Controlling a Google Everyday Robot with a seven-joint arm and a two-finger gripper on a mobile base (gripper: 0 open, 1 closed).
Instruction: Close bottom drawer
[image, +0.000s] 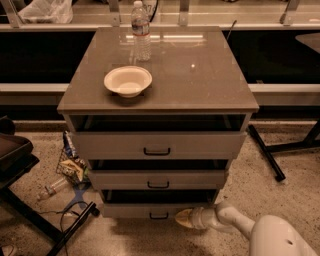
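Observation:
The bottom drawer (135, 210) is the lowest of three grey-beige drawers in the cabinet. It stands slightly pulled out, with a dark gap above its front and a small dark handle (159, 216) in the middle. My gripper (181, 218) reaches in from the lower right on a white arm. Its tip is low against the drawer front, just right of the handle. The top drawer (157, 145) and middle drawer (158, 179) are also pulled out a little.
A cream bowl (128, 81) and a water bottle (141, 31) stand on the cabinet top (200, 75). A wire basket with packets (70, 164) and a bottle lie on the floor at left. A dark chair base (30, 210) is at far left, a table leg (266, 152) at right.

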